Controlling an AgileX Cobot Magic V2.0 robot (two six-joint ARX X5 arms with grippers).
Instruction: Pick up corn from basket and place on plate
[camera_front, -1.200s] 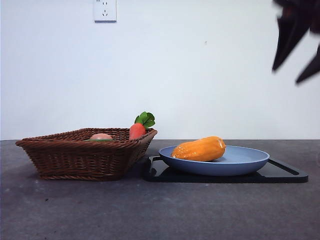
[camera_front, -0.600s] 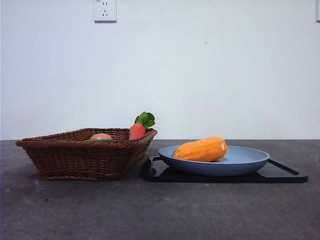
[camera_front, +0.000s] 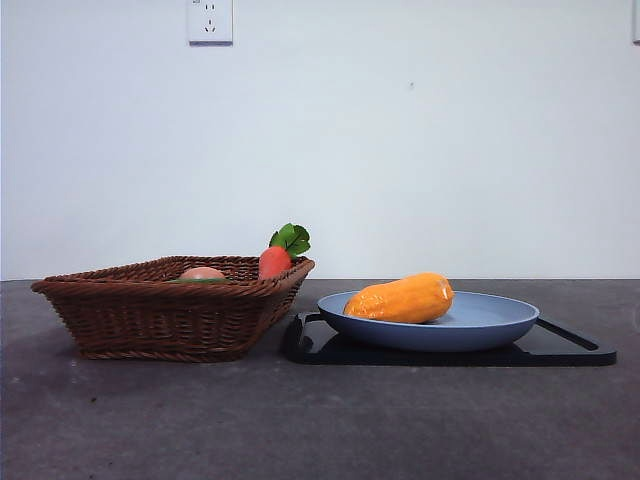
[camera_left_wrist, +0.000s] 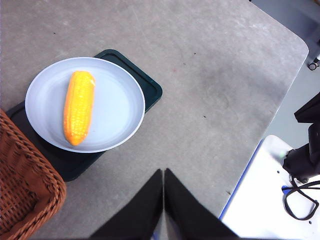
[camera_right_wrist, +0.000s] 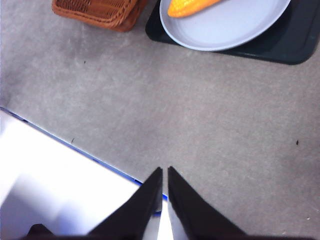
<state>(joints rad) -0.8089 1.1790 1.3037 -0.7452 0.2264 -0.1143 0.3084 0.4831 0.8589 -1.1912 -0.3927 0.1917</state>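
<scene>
Neither arm shows in the front view. The rounded pinkish-tan piece (camera_front: 202, 272) in the basket (camera_front: 165, 310) is mostly hidden behind the woven rim, only its top showing, and the carrot-like piece (camera_front: 274, 261) shows just its red-orange upper part and green leaves above the rim at the basket's 3 o'clock end. In the left wrist view only 1 corner of the basket (camera_left_wrist: 25, 192) is in frame, and the black tray (camera_left_wrist: 145, 82) is largely covered by the plate (camera_left_wrist: 122, 107). The right wrist view cuts off the basket (camera_right_wrist: 97, 12), the plate (camera_right_wrist: 225, 27) and most of the corn (camera_right_wrist: 190, 6).

The corn (camera_front: 400, 298) lies on its side in the plate (camera_front: 490, 325), toward the plate's 9 o'clock side in the front view, its tapered end pointing toward the basket. It is glossy orange-yellow; from above (camera_left_wrist: 79, 106) its rows of kernels are plain, and it lies free with nothing touching it but the plate.

The left gripper (camera_left_wrist: 163, 175) is clenched, its 2 black jaws pressed together and holding nothing, above bare table well apart from the plate. The right gripper (camera_right_wrist: 165, 172) is also closed and empty, over the table near its edge.
</scene>
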